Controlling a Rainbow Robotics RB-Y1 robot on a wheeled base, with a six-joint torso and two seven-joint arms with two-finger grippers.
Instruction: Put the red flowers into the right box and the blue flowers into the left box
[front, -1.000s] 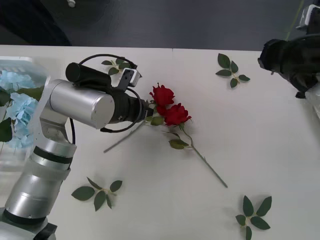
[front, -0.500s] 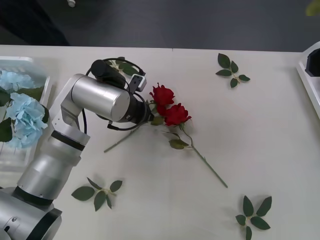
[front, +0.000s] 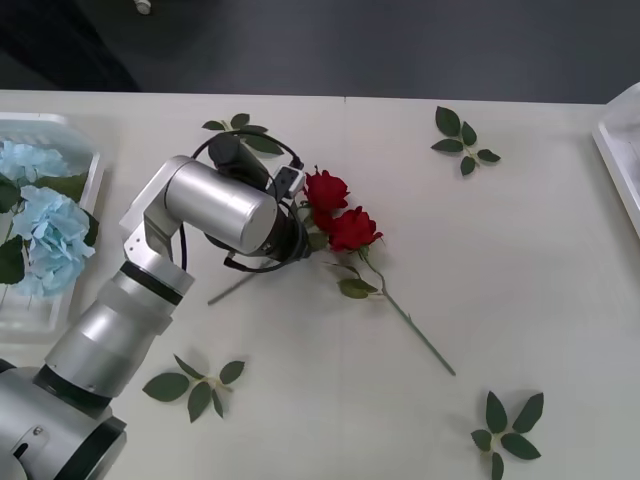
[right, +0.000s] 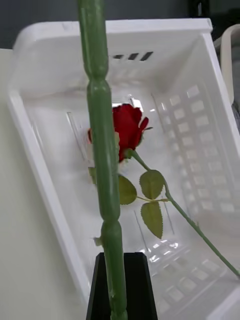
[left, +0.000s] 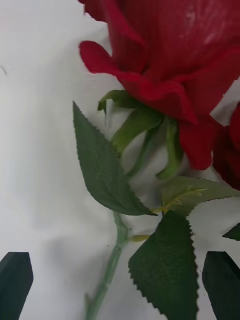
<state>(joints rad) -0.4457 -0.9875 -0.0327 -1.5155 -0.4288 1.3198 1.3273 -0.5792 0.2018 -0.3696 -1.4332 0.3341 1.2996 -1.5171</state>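
Left wrist view: your left gripper (left: 120, 285), fingers apart, straddles the rose stem (left: 111, 265); right wrist view: right gripper (right: 119, 285) clamps another stem.

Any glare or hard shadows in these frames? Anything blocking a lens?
Front view: even light, soft shadow under the left arm, a sheen on its shell. Right wrist view: the rose stem pinched in the right claw bars the middle; glints on the right box floor. Left wrist view: open left claw, soft shadow beside the table rose, mild petal sheen.
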